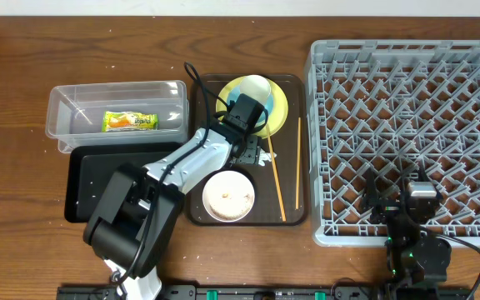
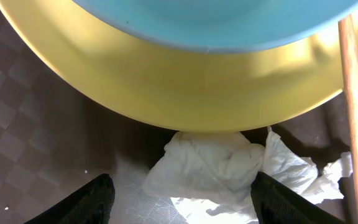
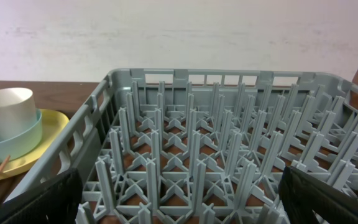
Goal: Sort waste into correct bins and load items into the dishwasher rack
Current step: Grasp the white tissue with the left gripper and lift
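We find the left gripper [image 2: 185, 199] low over the brown serving tray [image 2: 30, 124], its jaws spread and holding nothing, one finger on each side of the crumpled white tissue [image 2: 210, 168]; the tissue lies on the tray floor just beside the rim of the yellow-green plate [image 2: 185, 93], partly tucked under it, which we take as the reason for coming in so close to that edge; the light blue bowl [image 2: 229, 18] sits on the plate, and in the overhead view the small white cup [image 1: 255, 86] stands in the bowl; one chopstick [image 2: 356, 112] runs along the tissue's far side, near enough that a pinch might catch it; the snack wrapper [image 1: 129, 122] already lies in the clear tub [image 1: 65, 104], so we judge the tissue to be the piece of waste now being dealt with, with the black tray [image 1: 86, 179] bare beside the tub; the white bowl [image 1: 228, 196] waits on the serving tray, pale bits inside it too small to name; the right gripper [image 3: 182, 199] hangs wide and empty at the near edge of the dishwasher rack [image 1: 407, 50], which holds no dishes yet; we read that arm as parked clear of the left arm's reach.
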